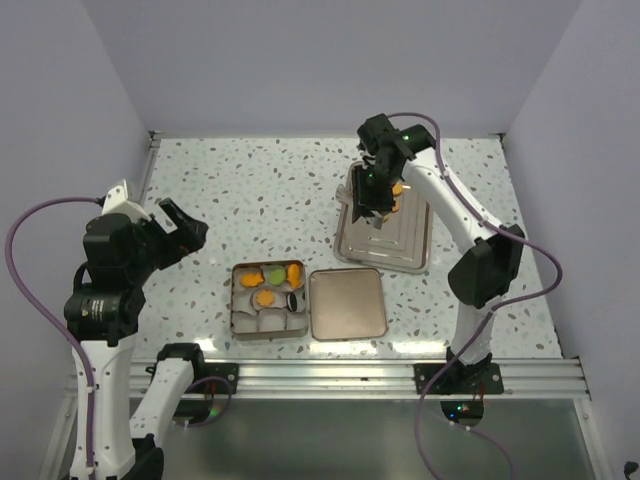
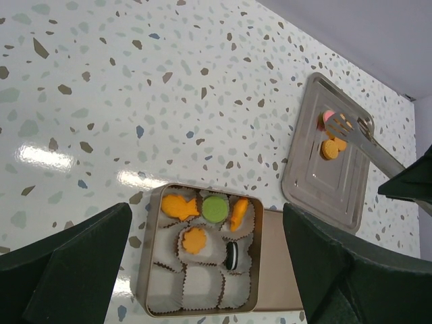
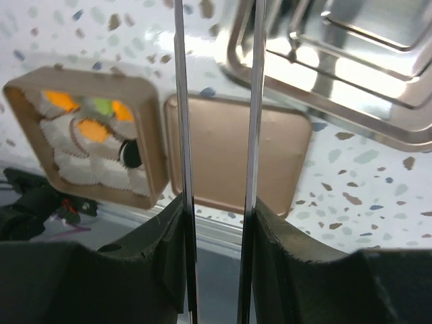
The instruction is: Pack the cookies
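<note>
Several cookies lie in paper cups in the open square tin (image 1: pixel 236 300): an orange fish (image 2: pixel 179 206), a green round (image 2: pixel 215 208), an orange piece (image 2: pixel 239 212), an orange flower (image 2: pixel 194 239) and a black one on edge (image 2: pixel 232 255). A pink cookie (image 2: pixel 329 116) and orange ones (image 2: pixel 330 149) lie on the steel tray (image 1: pixel 400 250). My right gripper (image 1: pixel 375 185) is shut on metal tongs (image 3: pixel 181 101), whose slotted tips (image 2: pixel 358 131) hover over the tray's cookies. My left gripper (image 1: pixel 175 232) is open and empty, raised left of the tin.
The tin's lid (image 1: pixel 347 303) lies flat just right of the tin. The lower paper cups (image 2: pixel 196 287) in the tin hold nothing. A metal rail (image 1: pixel 330 378) runs along the near edge. Walls close in the table on three sides.
</note>
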You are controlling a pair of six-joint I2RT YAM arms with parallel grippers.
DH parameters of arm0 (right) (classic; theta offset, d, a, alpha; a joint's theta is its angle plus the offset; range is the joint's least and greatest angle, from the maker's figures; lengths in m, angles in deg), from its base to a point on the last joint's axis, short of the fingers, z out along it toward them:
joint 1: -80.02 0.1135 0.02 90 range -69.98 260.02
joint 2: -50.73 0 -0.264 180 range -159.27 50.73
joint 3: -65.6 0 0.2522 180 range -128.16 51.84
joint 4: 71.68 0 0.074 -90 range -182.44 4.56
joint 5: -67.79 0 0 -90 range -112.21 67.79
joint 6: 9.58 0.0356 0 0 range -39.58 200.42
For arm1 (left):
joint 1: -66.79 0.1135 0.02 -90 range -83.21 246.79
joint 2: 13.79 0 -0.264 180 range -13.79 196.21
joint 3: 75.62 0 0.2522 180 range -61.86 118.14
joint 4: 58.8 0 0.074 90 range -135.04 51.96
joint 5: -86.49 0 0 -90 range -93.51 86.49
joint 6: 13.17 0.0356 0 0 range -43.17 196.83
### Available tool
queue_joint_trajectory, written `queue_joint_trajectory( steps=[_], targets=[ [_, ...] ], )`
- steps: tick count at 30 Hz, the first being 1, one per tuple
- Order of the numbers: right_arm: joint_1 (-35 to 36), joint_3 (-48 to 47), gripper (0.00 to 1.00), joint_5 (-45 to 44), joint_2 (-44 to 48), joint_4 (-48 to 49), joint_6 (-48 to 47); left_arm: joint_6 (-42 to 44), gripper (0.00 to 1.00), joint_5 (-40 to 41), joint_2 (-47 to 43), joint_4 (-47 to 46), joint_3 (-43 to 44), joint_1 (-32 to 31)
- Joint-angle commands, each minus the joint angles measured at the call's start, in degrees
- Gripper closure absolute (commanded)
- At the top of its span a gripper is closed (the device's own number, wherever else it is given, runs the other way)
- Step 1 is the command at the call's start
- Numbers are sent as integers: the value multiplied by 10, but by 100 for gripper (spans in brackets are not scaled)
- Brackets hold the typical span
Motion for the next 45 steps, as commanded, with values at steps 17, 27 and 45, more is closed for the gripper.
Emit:
queue_joint_trajectory(
  steps=[17, 27, 45],
  targets=[
    [375, -10, 63, 100, 27, 16, 176, -25, 0, -37, -11, -41, -25, -4],
    [391, -41, 63, 131, -34, 55, 183, -20, 0, -23, -28, -10, -12, -4],
    [369, -60, 60, 134, -93, 42, 154, -14, 0, -1, -39, 14, 4, -4]
  ],
)
